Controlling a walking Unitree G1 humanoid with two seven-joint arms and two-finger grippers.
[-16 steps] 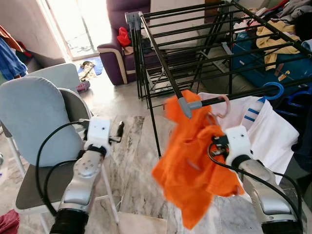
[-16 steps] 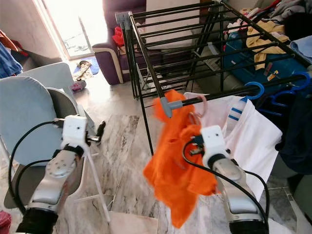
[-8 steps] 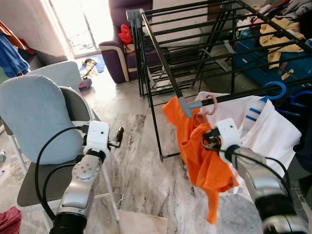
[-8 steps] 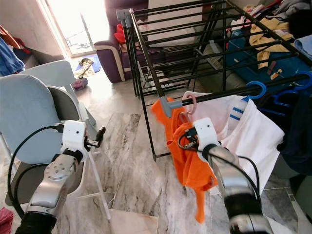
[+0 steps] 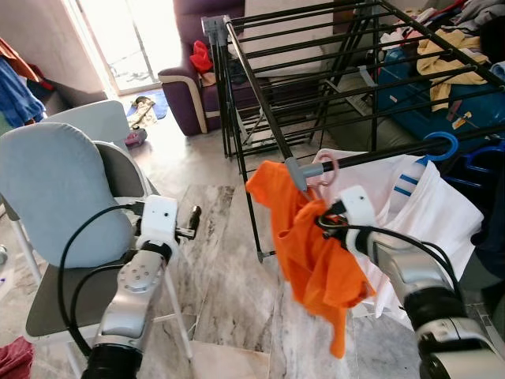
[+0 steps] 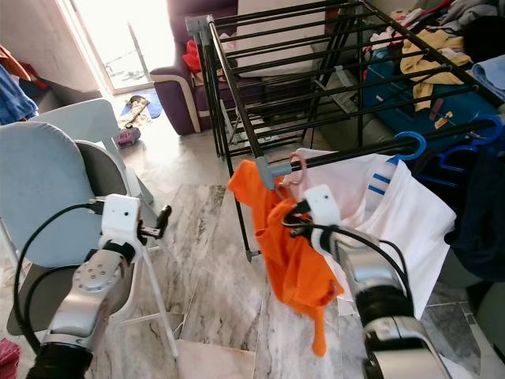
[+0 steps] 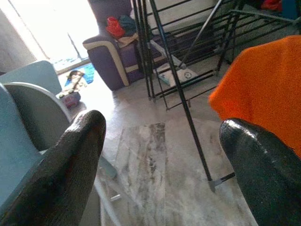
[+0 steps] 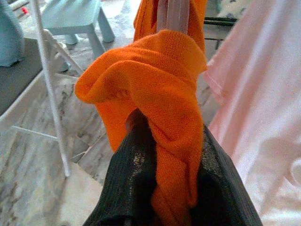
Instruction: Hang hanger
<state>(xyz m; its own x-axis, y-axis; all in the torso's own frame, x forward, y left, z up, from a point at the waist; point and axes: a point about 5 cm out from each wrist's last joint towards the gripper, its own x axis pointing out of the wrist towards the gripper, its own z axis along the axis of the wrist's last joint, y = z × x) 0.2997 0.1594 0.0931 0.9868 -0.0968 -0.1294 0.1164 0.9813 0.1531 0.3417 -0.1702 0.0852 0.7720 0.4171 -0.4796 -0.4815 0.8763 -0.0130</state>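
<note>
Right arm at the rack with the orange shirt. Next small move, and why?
Probably open the right gripper and back it off. The pink hanger hook already appears looped over the black rail, beside its grey corner joint, and the orange shirt hangs below it while the fingers pinch its fabric.

The right gripper is raised ahead on a bent silver arm, its fingers pinched tight (cloth between them). The left gripper points forward with its fingers spread wide.
</note>
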